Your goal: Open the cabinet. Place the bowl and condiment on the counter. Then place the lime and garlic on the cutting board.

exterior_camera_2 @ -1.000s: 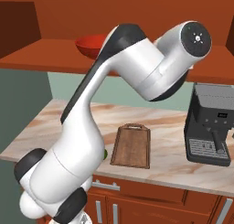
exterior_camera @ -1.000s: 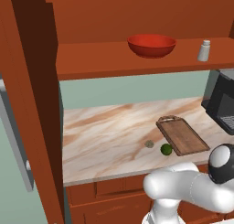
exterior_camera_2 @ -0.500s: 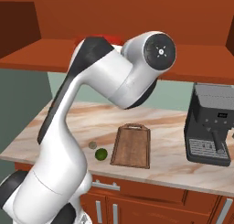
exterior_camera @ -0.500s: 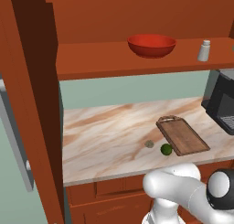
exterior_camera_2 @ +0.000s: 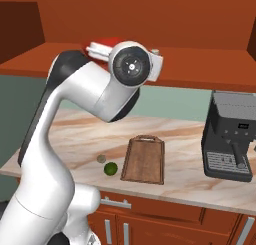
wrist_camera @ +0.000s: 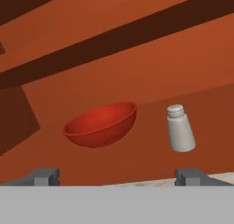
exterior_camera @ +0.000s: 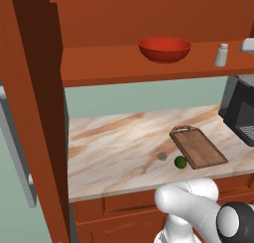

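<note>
Red bowl (wrist_camera: 101, 124) and condiment (wrist_camera: 180, 129) sit inside cabinet (exterior_camera: 149, 68); gripper (wrist_camera: 119, 176) spread wide, empty.

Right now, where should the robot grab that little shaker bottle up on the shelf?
Probably around the shaker bottle body, just under its silvery cap, coming straight in from the cabinet's open front. It stands upright and narrow on the shelf, so the open gripper can likely straddle it sideways. The red bowl sits apart from it, leaving room for a finger.
</note>
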Controlling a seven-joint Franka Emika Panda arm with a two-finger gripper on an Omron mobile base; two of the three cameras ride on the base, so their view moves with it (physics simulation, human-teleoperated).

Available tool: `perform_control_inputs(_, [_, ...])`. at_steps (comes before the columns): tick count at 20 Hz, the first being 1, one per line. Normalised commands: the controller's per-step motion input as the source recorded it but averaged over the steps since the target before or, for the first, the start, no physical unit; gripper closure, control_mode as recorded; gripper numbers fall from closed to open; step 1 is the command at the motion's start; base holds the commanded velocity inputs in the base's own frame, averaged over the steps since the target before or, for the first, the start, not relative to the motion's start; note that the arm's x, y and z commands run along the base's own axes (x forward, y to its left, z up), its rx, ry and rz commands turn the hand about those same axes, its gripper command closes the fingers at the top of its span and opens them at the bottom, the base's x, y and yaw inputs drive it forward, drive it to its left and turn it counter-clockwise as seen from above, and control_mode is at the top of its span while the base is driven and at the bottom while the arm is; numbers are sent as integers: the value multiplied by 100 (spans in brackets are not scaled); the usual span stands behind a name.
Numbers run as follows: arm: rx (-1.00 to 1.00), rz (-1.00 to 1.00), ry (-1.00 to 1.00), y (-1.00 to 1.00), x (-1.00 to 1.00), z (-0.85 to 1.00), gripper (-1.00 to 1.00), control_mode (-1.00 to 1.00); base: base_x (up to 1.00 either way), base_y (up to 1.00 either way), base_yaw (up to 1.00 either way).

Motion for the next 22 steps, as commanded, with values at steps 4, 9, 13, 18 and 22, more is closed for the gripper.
perform_control_inputs(4, [6, -4, 5, -9, 0, 47, -100, -100, 0, 0, 0])
perform_control_inputs(9, [0, -1, 6, -8, 0, 29, -100, -100, 0, 0, 0])
perform_control_inputs(13, [0, 0, 0, -1, 0, -2, -100, -100, 0, 0, 0])
perform_control_inputs(18, [0, 0, 0, 0, 0, -22, -100, -100, 0, 0, 0])
perform_control_inputs(22, [0, 0, 0, 0, 0, -31, -100, -100, 0, 0, 0])
